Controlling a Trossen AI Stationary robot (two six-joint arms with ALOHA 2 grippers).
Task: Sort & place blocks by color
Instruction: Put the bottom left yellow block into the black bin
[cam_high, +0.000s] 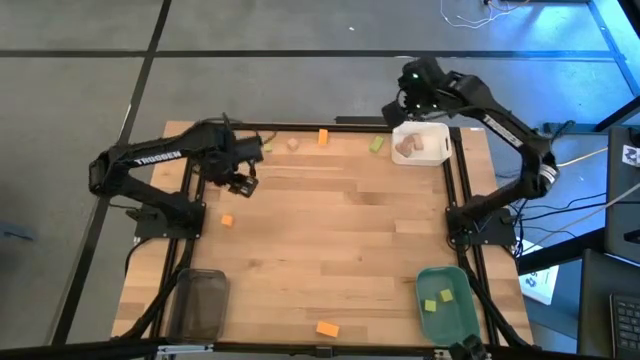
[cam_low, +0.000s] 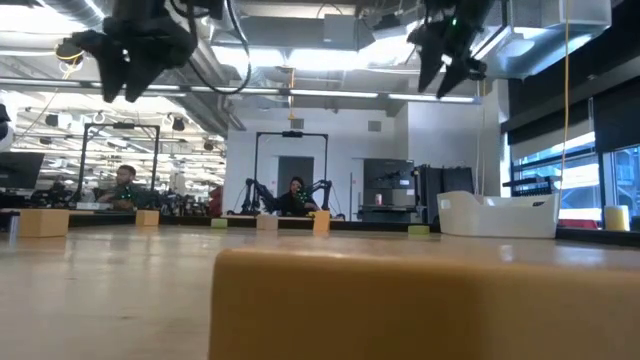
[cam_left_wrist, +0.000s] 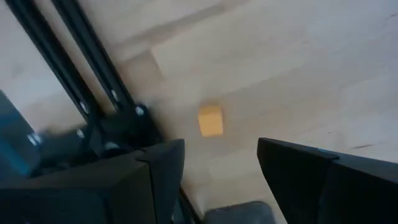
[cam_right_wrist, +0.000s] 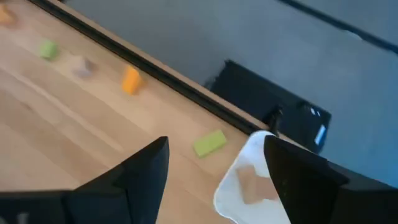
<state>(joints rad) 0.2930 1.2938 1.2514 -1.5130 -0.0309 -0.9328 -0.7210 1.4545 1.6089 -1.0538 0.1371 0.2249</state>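
- Your right gripper (cam_high: 408, 98) hangs raised over the far corner of the table, beside the white tray (cam_high: 440, 135); its fingers (cam_right_wrist: 140, 168) stand wide apart with nothing between them.
- That white tray already holds tan blocks (cam_high: 407, 148), lying just below and beside this gripper.
- Your left gripper (cam_high: 240, 183) hovers above the table on its own side, fingers (cam_left_wrist: 165, 168) parted and empty.
- Just ahead of the left gripper lies an orange block (cam_high: 227, 220) on bare wood, not touched.
- The green tray (cam_high: 460, 318), well away from both grippers at the near edge, holds two light green blocks (cam_high: 437, 300).
- The grey tray (cam_high: 200, 310) on the left arm's near side looks empty, so I judge orange has not been started.
- Left on the table: an orange block (cam_high: 323, 137), two green blocks (cam_high: 376, 144) and a tan block (cam_high: 292, 144) along the far edge, between the two grippers, and another orange block (cam_high: 327, 328) at the near edge.
- By my reading you are under halfway.
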